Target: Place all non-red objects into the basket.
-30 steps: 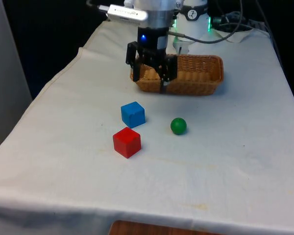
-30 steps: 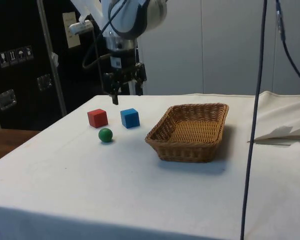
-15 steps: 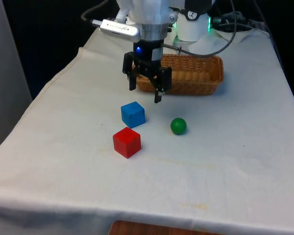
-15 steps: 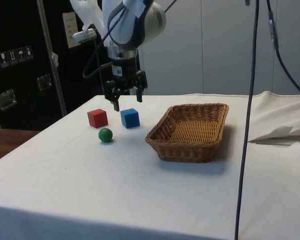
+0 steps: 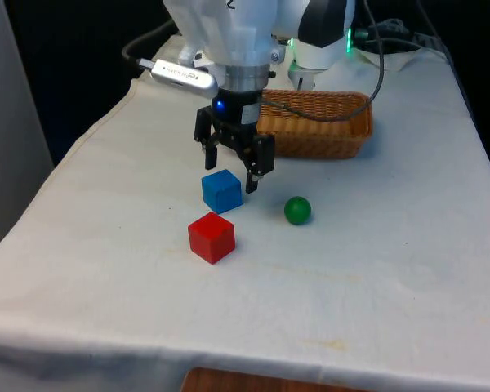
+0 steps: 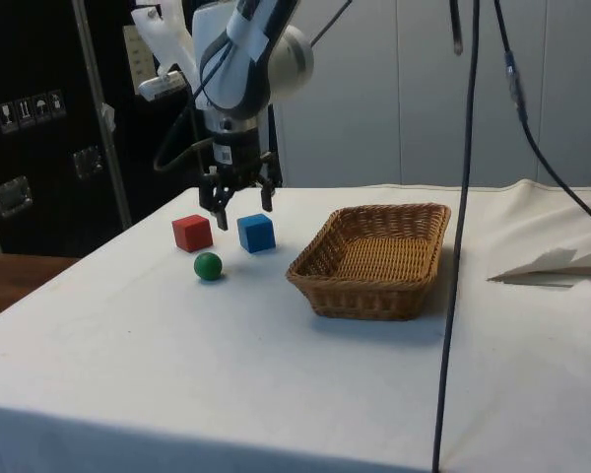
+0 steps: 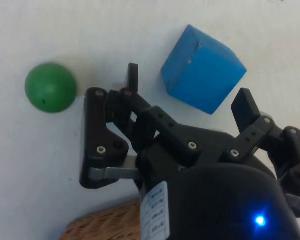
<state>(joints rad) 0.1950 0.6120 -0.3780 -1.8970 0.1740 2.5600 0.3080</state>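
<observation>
Front view has my claw [image 5: 231, 168] hanging just above the blue cube [image 5: 221, 190], fingers spread apart and gripping nothing. One fingertip sits off the cube's 3 o'clock side and the other off its 11 o'clock side, both still clear of it as far as I can tell. On the white desk [image 5: 376, 269] the red cube [image 5: 211, 237] lies near the blue one at about its 6 o'clock, and the green ball [image 5: 297, 210] rests at the blue cube's 4 o'clock, apart from both cubes. The wicker basket [image 5: 327, 131] stands farther back, at roughly 1 o'clock from the blue cube, with nothing in it that I can see.

Side view shows the claw [image 6: 239, 200] above the gap between the red cube [image 6: 191, 233] and the blue cube [image 6: 256, 233], with the green ball [image 6: 208, 265] nearer the camera and the basket [image 6: 374, 258] well off at 3 o'clock.

Wrist view puts the blue cube [image 7: 203, 75] between and just beyond the open fingers [image 7: 248, 106], tilted corner-on, with the green ball [image 7: 51, 87] outside the other finger
</observation>
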